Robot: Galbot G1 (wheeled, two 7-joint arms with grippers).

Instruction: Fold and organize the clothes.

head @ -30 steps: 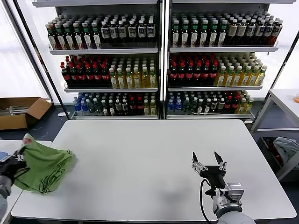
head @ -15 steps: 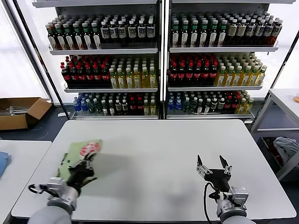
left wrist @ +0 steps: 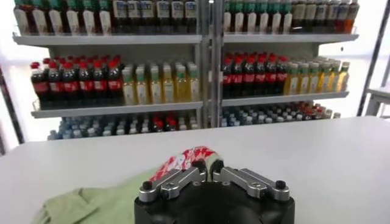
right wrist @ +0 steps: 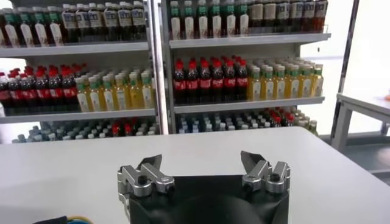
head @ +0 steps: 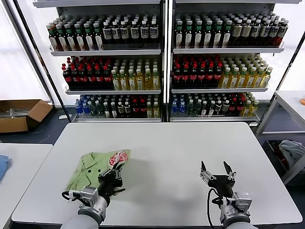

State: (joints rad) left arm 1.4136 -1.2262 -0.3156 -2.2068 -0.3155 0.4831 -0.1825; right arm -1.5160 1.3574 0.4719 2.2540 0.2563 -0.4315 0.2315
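Note:
A light green polo shirt lies crumpled on the white table at its front left, collar toward the left. Its red-and-white checkered print is raised at the right end of the bundle. My left gripper is shut on a fold of that printed fabric. In the left wrist view the print arches over my left gripper, with green cloth trailing off to one side. My right gripper hovers open over the table's front right, and nothing sits in my right gripper there.
Shelves of bottles stand behind the table. A lower side table at the left carries something blue. A cardboard box sits on the floor at the far left. Another table and a cloth heap are at the right.
My left gripper has carried the shirt rightward from the side table onto the main table, where most of it now rests. The right gripper has barely moved.

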